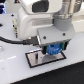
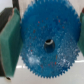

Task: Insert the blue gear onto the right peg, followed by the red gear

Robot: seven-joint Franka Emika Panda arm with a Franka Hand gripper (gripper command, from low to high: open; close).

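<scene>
My fingers (image 2: 45, 42) grip the blue gear (image 2: 47, 40) by opposite edges, holding it flat with its centre hole facing down. It hangs just above the silver plate (image 1: 44, 59) on the desk (image 1: 15, 70). I cannot make out the right peg, so whether the hole sits over it is unclear.
</scene>
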